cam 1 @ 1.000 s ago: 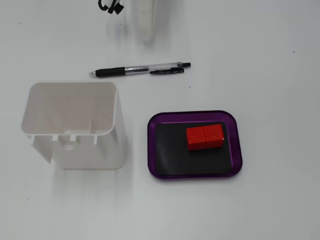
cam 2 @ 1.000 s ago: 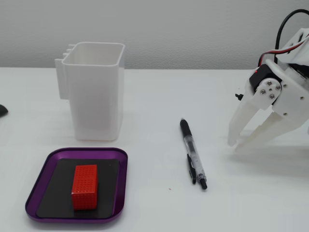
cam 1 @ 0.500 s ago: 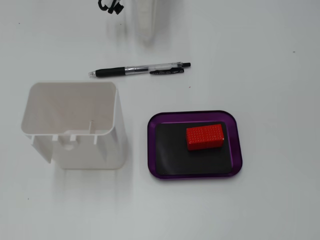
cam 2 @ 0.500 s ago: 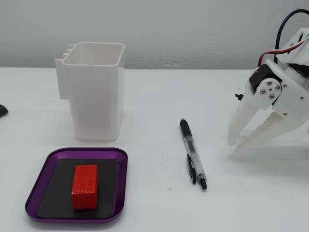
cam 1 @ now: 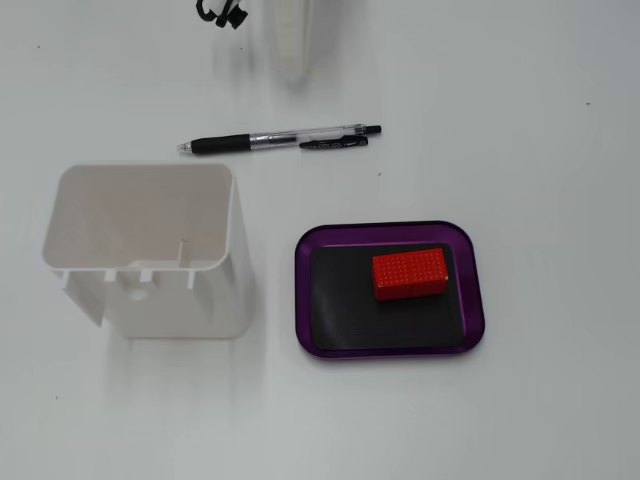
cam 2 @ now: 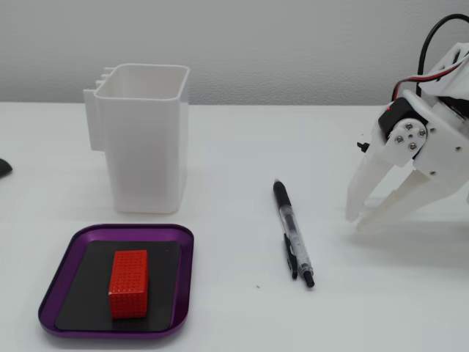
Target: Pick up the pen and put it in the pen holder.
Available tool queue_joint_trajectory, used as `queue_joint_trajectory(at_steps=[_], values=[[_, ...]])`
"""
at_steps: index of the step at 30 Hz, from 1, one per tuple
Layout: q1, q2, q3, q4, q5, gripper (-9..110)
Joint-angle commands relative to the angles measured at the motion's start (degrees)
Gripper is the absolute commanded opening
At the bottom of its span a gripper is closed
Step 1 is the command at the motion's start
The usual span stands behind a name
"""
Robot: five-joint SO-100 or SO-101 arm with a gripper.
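A clear pen with a black grip point(cam 1: 280, 140) lies flat on the white table, above the pen holder in a fixed view. In the other fixed view the pen point(cam 2: 293, 236) lies between the holder and the arm. The pen holder is a tall white open-topped box point(cam 1: 145, 250) point(cam 2: 143, 139), standing upright and empty. My white gripper point(cam 2: 357, 222) hangs at the right of the pen, tips down near the table, jaws together and holding nothing. From above only its blurred fingers point(cam 1: 295, 60) show at the top edge.
A purple tray point(cam 1: 390, 350) point(cam 2: 73, 249) with a black mat holds a red block point(cam 1: 410, 273) point(cam 2: 129, 283). It sits beside the holder. A small dark object point(cam 2: 4, 167) lies at the left edge.
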Motion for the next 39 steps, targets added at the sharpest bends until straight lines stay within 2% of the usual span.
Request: queue_joint_trajectory(at_steps=[1, 5, 9, 16, 22, 31, 35, 39], values=[[0.4, 5.7, 0.3, -0.9, -0.2, 0], [0.5, 5.3, -0.4, -1.0, -2.3, 0], [0.5, 5.2, -0.8, -4.2, -12.4, 2], [0.6, -0.3, -8.0, -5.7, -8.1, 5], [0.5, -25.9, -22.7, -7.7, -7.9, 12], [-0.4, -71.3, -50.3, -7.0, -4.0, 13], [-0.5, -84.8, -54.2, -7.0, -1.4, 16], [-0.5, -89.2, -54.8, -7.7, -0.5, 22]])
